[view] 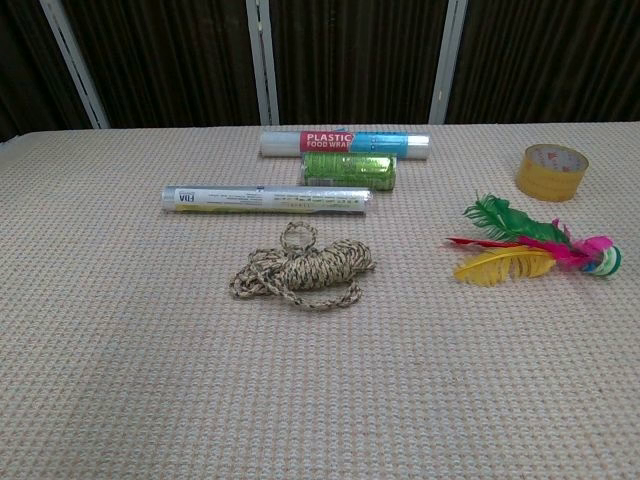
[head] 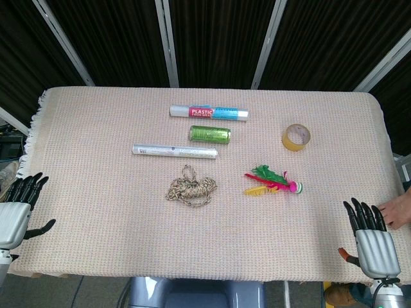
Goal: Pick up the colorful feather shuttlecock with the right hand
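The feather shuttlecock [head: 271,181] lies flat on the beige tablecloth, right of centre, with green, red, yellow and pink feathers and a round base at its right end. The chest view shows the shuttlecock [view: 535,250] at the right side. My right hand [head: 371,238] hovers above the table's front right corner, fingers straight and apart, holding nothing, well below and right of the shuttlecock. My left hand [head: 18,205] hovers above the front left edge, fingers spread, empty. Neither hand appears in the chest view.
A coil of rope [head: 190,187] lies left of the shuttlecock. Behind are a silver tube [head: 174,151], a green can [head: 210,134], a plastic wrap roll [head: 209,113] and a tape roll [head: 296,137]. A person's hand [head: 397,210] shows at the right edge.
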